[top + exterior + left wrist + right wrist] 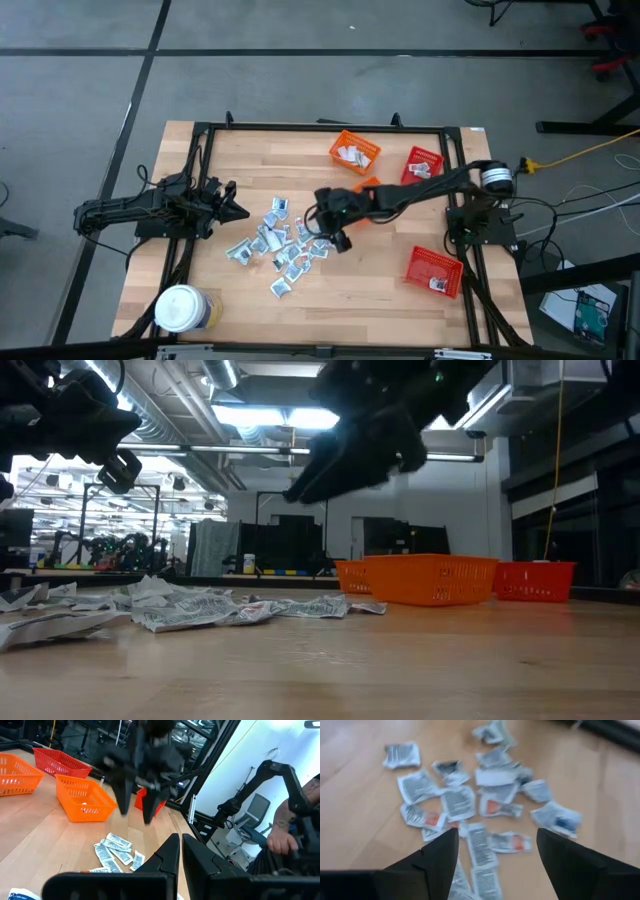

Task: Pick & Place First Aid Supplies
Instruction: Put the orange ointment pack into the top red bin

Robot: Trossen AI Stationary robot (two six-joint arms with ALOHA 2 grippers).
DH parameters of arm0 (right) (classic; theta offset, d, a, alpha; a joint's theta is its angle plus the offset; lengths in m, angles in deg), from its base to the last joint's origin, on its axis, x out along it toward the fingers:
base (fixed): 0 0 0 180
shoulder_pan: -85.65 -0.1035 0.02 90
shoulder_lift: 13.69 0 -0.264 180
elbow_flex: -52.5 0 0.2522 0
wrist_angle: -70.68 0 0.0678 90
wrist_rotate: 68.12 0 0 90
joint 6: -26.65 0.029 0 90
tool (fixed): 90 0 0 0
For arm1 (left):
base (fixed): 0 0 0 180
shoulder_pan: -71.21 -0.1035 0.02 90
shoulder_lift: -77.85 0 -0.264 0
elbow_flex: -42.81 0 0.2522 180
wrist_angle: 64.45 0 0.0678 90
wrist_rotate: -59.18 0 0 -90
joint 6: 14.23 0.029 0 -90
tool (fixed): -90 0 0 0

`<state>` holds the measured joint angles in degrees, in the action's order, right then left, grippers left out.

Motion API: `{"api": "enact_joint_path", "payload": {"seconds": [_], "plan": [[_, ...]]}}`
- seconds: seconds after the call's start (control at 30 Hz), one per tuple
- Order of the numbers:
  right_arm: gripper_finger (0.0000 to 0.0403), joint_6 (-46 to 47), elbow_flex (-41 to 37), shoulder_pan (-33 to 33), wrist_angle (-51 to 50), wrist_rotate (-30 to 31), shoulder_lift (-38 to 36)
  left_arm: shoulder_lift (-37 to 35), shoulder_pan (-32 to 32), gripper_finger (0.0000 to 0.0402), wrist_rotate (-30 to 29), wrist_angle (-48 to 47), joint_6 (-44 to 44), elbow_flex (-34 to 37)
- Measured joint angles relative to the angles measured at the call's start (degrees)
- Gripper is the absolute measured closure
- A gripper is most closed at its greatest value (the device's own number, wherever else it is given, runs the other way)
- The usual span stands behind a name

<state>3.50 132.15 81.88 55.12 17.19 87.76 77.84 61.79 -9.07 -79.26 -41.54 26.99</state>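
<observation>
The first aid supplies point(280, 245) are small silvery-white sachets strewn flat over the middle of the wooden table; they also show in the right wrist view point(470, 800) and the low view point(180, 605). My right gripper point(335, 235) hangs open above the right side of the heap, slanting down, and its two fingers point(440, 857) frame the sachets without touching them. My left gripper point(235, 210) waits shut and level at the table's left side, clear of the sachets point(115, 850).
An orange basket point(354, 152) with a few packets stands at the back, a red basket point(424, 165) beside it and another red one point(435, 272) near right. A white-lidded jar point(182, 310) stands near left. A person's arm point(287, 827) shows beyond the table.
</observation>
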Motion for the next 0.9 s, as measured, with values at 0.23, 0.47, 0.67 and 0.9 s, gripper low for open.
{"api": "enact_joint_path", "payload": {"seconds": [0.23,0.47,0.67,0.9], "plan": [[0.0136,0.57,0.00,-1.20,7.10,0.10,6.35,0.00,0.00,0.0386,0.01,0.00,0.00,0.00],[0.0136,0.60,0.00,-1.18,12.82,3.04,10.62,0.00,0.00,0.0386,0.01,-0.02,0.00,0.00],[0.0136,0.58,0.00,-1.16,15.14,5.15,13.30,0.00,0.01,0.0386,0.00,0.00,0.00,0.00],[0.0144,1.78,2.51,-1.13,16.15,7.53,16.08,0.00,0.01,0.0386,0.01,0.00,0.00,0.02]]}}
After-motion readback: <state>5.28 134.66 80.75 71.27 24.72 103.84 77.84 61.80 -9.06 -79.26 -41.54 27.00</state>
